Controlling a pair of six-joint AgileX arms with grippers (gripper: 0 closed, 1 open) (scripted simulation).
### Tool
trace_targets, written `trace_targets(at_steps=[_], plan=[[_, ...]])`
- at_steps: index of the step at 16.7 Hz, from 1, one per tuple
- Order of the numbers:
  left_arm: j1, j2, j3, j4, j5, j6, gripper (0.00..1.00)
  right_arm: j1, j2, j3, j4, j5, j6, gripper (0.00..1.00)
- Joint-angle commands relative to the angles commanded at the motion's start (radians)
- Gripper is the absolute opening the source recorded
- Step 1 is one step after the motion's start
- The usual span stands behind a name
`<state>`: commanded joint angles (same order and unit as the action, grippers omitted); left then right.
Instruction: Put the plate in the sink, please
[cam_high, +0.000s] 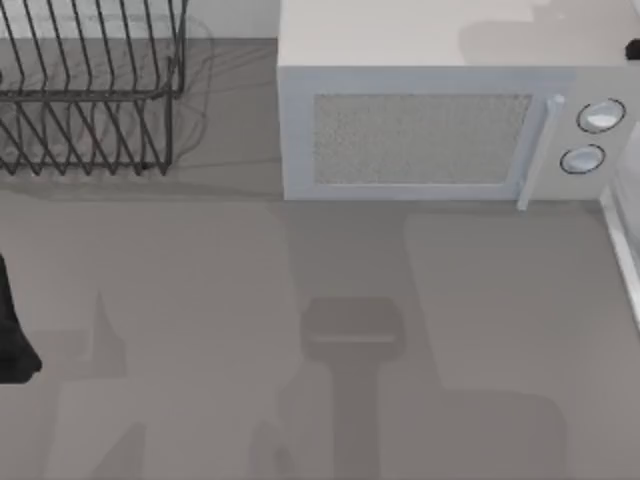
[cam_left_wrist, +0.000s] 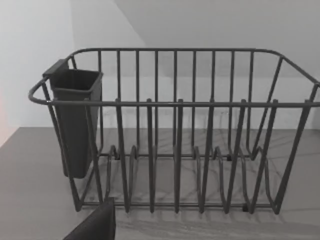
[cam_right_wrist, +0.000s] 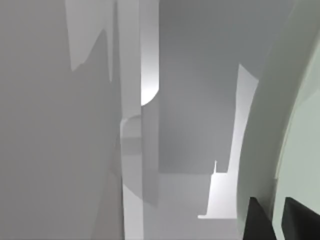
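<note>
Plate at the right arm's jaws, left arm parked.

In the right wrist view the pale mint plate (cam_right_wrist: 302, 150) curves just beside the right gripper (cam_right_wrist: 279, 220); whether its jaws grip it I cannot tell. On the desk (cam_high: 200, 330), the microwave (cam_high: 430, 140) sits at twelve o'clock, the dish rack (cam_high: 90, 90) at ten, the left arm (cam_high: 12, 335) at nine.

left arm (cam_high: 12, 325): dark link at the top view's left edge, low over the table, rest out of frame. a dark corner of the left gripper (cam_left_wrist: 94, 226) shows in the left wrist view. right gripper (cam_right_wrist: 281, 220): two dark fingertips with a narrow gap, in the right wrist view.
</note>
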<state>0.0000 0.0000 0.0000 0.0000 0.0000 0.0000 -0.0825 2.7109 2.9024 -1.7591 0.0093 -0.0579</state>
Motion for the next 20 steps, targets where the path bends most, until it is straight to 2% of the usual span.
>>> trace_targets(at_steps=[1, 14, 20], plan=[[0.000, 0.000, 0.000, 0.000, 0.000, 0.000, 1.00, 0.000, 0.000, 0.000, 0.000, 0.000, 0.000, 0.00], [0.000, 0.000, 0.000, 0.000, 0.000, 0.000, 1.00, 0.000, 0.000, 0.000, 0.000, 0.000, 0.000, 0.98], [0.000, 0.000, 0.000, 0.000, 0.000, 0.000, 1.00, 0.000, 0.000, 0.000, 0.000, 0.000, 0.000, 1.00]])
